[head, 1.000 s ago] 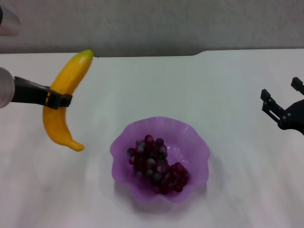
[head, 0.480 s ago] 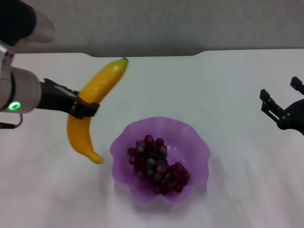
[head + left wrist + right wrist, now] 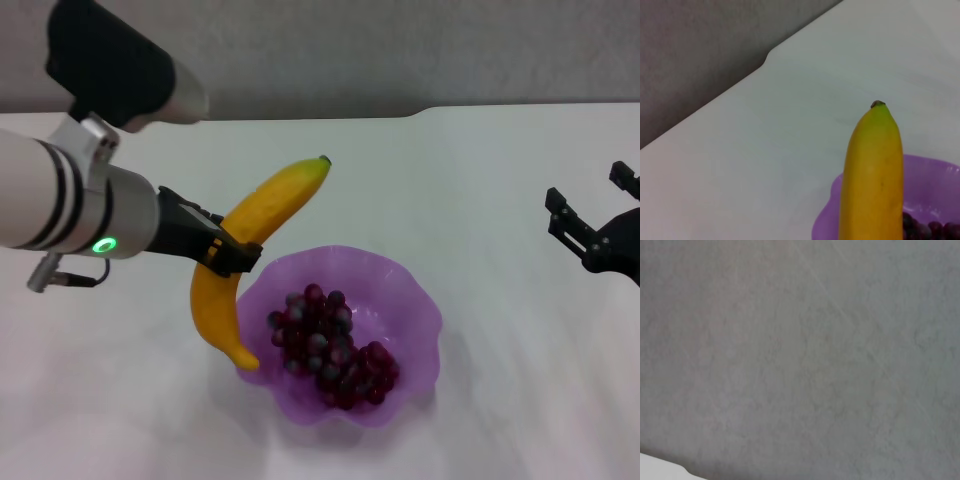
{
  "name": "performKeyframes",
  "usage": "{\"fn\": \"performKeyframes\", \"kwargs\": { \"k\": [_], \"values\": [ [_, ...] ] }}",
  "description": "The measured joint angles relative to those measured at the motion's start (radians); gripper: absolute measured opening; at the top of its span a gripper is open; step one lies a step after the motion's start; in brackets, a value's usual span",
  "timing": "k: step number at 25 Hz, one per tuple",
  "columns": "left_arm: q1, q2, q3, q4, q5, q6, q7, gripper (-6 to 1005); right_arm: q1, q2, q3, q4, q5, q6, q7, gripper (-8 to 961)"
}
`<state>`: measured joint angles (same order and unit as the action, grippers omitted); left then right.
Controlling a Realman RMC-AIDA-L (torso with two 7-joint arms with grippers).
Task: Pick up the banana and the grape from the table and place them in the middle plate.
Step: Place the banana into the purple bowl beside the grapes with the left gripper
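Banana (image 3: 240,258) clamped mid-length in the left tool (image 3: 232,252), hanging at the middle plate's (image 3: 415,300) left rim; grape (image 3: 330,345) inside — carry it rightward, lower, release; right tool (image 3: 590,225) open, idle.

The banana (image 3: 245,255) is hanging in the air, clamped around its middle, tilted so its dark green tip is pointing up and away while the stubby stem end is dipping down right at the left edge of the middle plate (image 3: 410,300). It's smooth, yellow-orange and curved, and in the left wrist view it's filling the lower part of the shot with the green tip on top. The plate is sitting on the white table (image 3: 480,180), translucent purple with a wavy flower-shaped rim. The grape (image 3: 330,345) is already lying inside it, a long bunch of dark red-purple berries, some looking frosted grey.
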<state>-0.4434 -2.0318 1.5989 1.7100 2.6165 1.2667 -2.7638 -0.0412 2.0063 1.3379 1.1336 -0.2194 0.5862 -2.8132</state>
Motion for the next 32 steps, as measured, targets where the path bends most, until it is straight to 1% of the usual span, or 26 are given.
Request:
{"fn": "performKeyframes", "kwargs": {
  "k": [4,11,23,32],
  "values": [
    [-0.025,0.0,0.047,-0.037,0.032,-0.013,-0.026,497,0.0,0.0,0.0,0.0,0.0,0.0,0.0,801],
    [-0.064,-0.001,0.105,-0.09,0.035,-0.036,-0.048,497,0.0,0.0,0.0,0.0,0.0,0.001,0.0,800],
    [-0.138,-0.001,0.173,-0.217,0.044,-0.102,-0.097,497,0.003,0.0,0.0,0.0,0.0,0.003,0.0,799],
    [-0.176,-0.001,0.229,-0.287,0.074,-0.142,-0.143,496,0.005,0.0,-0.003,0.0,0.0,0.004,0.0,799]
  ]
}}
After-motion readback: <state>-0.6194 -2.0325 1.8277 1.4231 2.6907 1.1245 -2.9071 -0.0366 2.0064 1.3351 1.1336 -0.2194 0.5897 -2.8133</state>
